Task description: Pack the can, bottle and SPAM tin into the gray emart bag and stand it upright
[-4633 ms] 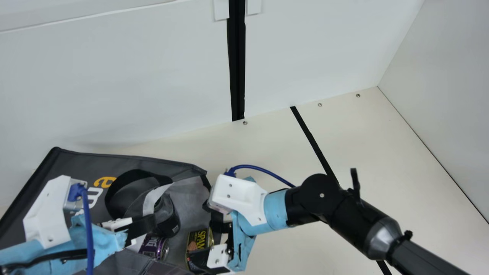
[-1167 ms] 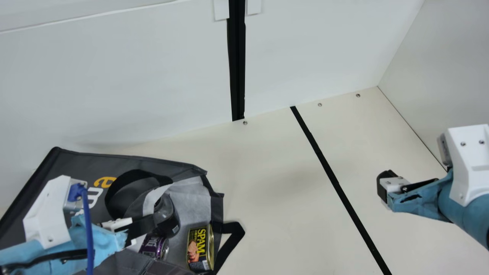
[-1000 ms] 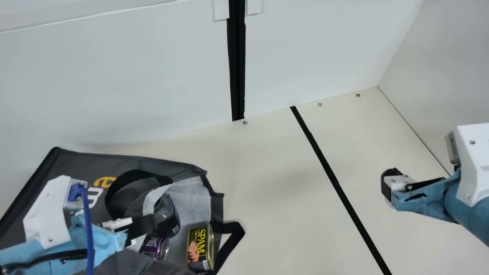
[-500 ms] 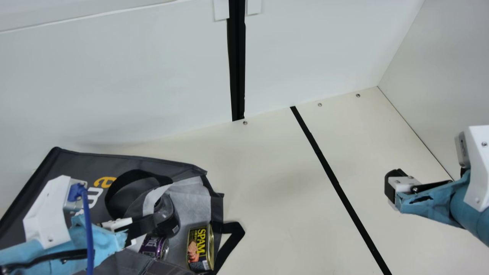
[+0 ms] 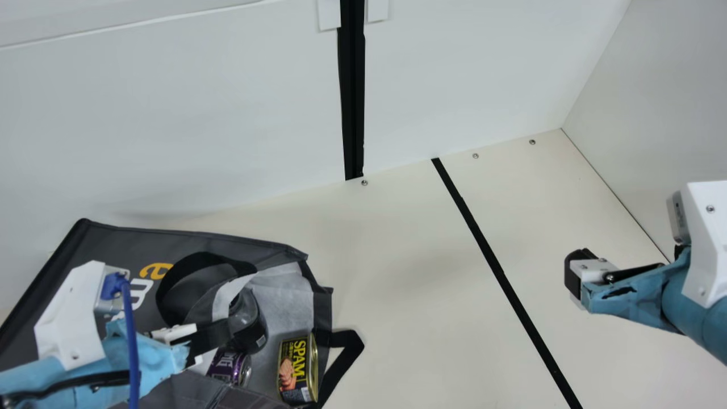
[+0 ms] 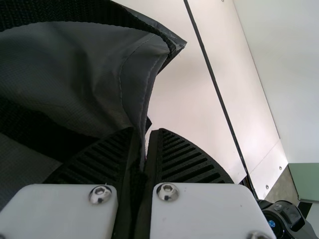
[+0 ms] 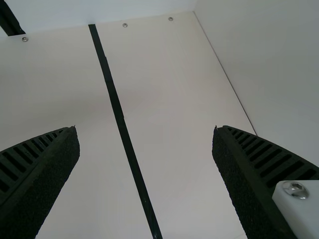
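One SPAM tin just released, packing is apparently finishing; right gripper hovering, fingers apart, left gripper clamping gray emart bag.

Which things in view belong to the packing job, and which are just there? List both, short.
For the job:
- gray emart bag, edge held by the left gripper
- purple can
- bottle
- SPAM tin

Just there:
- black strip across the table
- black upright band on the back wall
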Controlling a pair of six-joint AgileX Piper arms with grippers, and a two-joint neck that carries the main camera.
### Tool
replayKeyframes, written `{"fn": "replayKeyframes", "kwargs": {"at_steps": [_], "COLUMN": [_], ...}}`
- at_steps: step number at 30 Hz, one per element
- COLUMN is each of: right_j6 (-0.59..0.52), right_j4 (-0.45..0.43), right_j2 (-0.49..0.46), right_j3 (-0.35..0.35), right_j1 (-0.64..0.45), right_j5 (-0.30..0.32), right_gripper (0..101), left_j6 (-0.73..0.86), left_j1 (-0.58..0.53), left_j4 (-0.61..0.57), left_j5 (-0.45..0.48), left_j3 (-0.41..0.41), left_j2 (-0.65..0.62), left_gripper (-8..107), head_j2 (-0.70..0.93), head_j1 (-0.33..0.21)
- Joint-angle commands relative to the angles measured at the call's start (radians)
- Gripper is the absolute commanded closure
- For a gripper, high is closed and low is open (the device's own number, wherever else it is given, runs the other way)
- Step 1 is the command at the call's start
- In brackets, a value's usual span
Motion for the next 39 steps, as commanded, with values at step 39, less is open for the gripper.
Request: {"fn": "replayKeyframes", "kwargs": {"at_steps": [39], "right_j6": [-0.112], "right_j4": [0.247], "right_j2": [0.119], "right_j3": [0.215], "right_j1": [0.150], "right_j5": [-0.109], "right_gripper": [6], "left_j6": [0.000], "left_j1": [0.000], "left_j4": [0.000], "left_j5": [0.000], "left_j3": [0.000], "left_j2": [0.000], "left_gripper": [107], "head_j2": [-0.001], "head_j1": [-0.023]}}
